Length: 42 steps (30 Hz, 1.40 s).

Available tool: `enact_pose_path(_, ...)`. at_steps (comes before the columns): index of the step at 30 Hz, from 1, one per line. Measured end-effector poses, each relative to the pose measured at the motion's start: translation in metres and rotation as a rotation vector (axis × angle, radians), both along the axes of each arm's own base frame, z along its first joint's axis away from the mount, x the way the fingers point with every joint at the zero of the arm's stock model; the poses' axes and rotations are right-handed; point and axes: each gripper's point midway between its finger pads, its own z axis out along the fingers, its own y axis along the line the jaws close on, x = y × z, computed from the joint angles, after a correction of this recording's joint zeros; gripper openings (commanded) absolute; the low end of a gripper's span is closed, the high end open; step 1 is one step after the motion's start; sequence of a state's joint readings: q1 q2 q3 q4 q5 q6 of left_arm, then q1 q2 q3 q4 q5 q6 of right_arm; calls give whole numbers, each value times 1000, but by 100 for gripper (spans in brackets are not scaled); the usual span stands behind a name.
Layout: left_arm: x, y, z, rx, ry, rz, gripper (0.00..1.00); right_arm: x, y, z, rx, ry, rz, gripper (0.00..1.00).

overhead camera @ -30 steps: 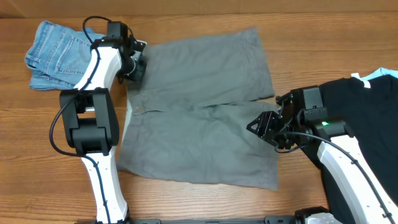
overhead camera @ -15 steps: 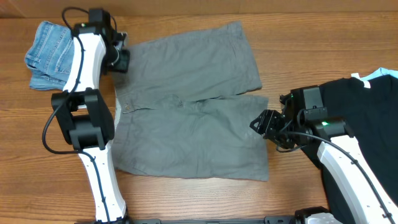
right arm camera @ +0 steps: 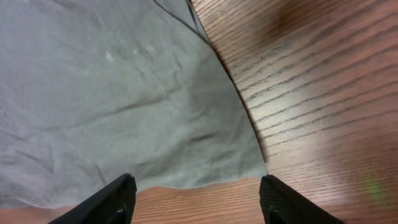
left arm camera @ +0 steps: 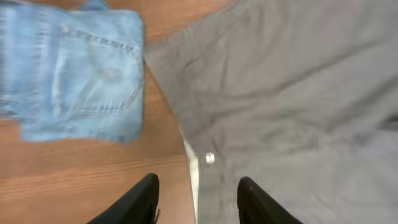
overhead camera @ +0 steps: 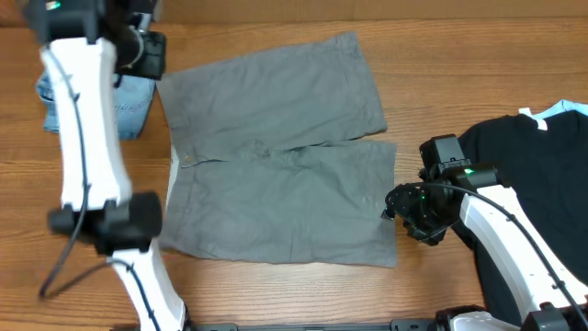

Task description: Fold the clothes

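Note:
The grey-olive shorts (overhead camera: 276, 156) lie spread flat on the wooden table, waistband to the left, legs to the right. In the left wrist view the waistband with its button (left arm camera: 209, 158) and pale lining edge shows. My left gripper (left arm camera: 196, 202) is open and empty, raised above the waistband; overhead it is at the upper left (overhead camera: 147, 55). My right gripper (right arm camera: 196, 199) is open and empty just off the hem of the near leg (right arm camera: 155, 124); overhead it sits right of that hem (overhead camera: 411, 210).
A folded light-blue denim garment (overhead camera: 92, 101) lies at the far left, also in the left wrist view (left arm camera: 71, 68). A black T-shirt (overhead camera: 533, 175) lies at the right. Bare wood (overhead camera: 459, 64) shows around the shorts.
The left arm has let go of the waistband corner and risen up and to the left. The right gripper has come lower and drawn back slightly. The shorts shifted left and settled flat.

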<state>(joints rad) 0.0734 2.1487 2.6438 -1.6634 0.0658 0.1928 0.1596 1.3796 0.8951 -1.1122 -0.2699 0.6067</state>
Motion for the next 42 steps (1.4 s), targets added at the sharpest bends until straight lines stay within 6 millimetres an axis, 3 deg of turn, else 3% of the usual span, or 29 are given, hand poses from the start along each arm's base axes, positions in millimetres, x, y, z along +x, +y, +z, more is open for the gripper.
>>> enact_pose_path(1,-16,-1,27,2,-48,2,50,-1,0,0,-1,6,-3,68)
enact_pose_path(4,-42,-1,67,4,-142,18,51,-4,0,0,2,17,-4,68)
enact_pose_path(6,-61,3,77,2,-153,37,52,-9,0,0,2,37,-4,69)
enact_pose_path(9,-94,14,72,-6,-107,92,52,-15,0,1,2,62,-1,69)
enact_pose_path(11,-118,19,57,-19,-41,136,53,-17,0,1,3,71,2,70)
enact_pose_path(15,-155,18,10,-49,130,189,54,-20,-1,1,3,79,17,71)
enact_pose_path(21,-162,23,-89,-89,325,289,59,-21,-1,1,3,81,29,71)
enact_pose_path(25,-191,34,-152,-137,470,423,59,-26,-2,1,0,99,30,73)
enact_pose_path(30,-218,41,-199,-239,543,550,59,-26,-2,1,0,99,30,75)
enact_pose_path(33,-231,44,-219,-307,555,621,40,-26,-2,1,0,100,30,75)
enact_pose_path(39,-256,42,-246,-426,589,732,34,-26,-2,1,0,100,30,76)
enact_pose_path(42,-259,39,-256,-443,582,734,34,-26,-2,1,-1,100,30,75)
